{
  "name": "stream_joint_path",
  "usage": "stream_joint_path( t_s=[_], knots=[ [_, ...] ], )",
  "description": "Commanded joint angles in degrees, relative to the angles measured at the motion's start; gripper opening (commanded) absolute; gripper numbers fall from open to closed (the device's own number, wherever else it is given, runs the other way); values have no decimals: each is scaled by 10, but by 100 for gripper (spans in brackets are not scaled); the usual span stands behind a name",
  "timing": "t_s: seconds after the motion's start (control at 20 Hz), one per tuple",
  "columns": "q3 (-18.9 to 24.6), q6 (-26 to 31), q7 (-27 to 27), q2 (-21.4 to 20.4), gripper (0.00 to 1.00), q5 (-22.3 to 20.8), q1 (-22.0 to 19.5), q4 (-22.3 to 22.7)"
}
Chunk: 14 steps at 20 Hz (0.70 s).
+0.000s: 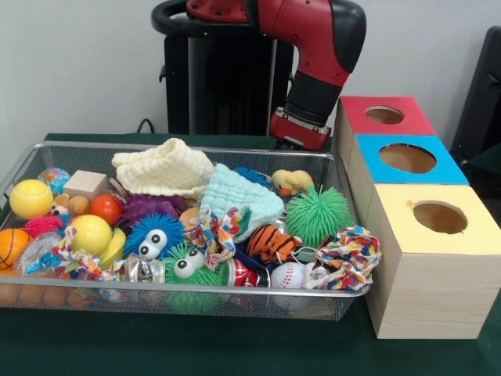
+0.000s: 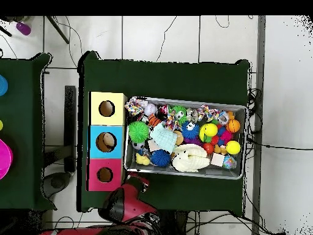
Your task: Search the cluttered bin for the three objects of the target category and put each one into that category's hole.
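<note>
Green table [image 1: 235,352]: cluttered bin [image 1: 47,149] full; arm [image 1: 317,63] behind, drawn back.

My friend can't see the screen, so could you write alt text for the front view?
A wire mesh bin packed with toys, including braided cloth knot toys, spiky balls and two washcloths, sits on a green table. Beside it stand three wooden boxes with holes, topped red, blue and yellow. The red robot arm hangs behind the bin, touching nothing.

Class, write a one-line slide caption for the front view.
A wire mesh bin crammed with toys beside red, blue and yellow boxes, the red arm behind.
</note>
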Motion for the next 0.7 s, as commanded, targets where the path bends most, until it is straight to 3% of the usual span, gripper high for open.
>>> stream_joint_path(
  t_s=[0.05,0.2,0.5,0.7],
  knots=[
    [22,39,94,16,100,88,12,-133],
    [7,100,55,8,100,104,25,-143],
    [-21,175,37,4,100,116,43,-159],
    [-68,341,27,-16,100,88,58,-180]
  ],
)
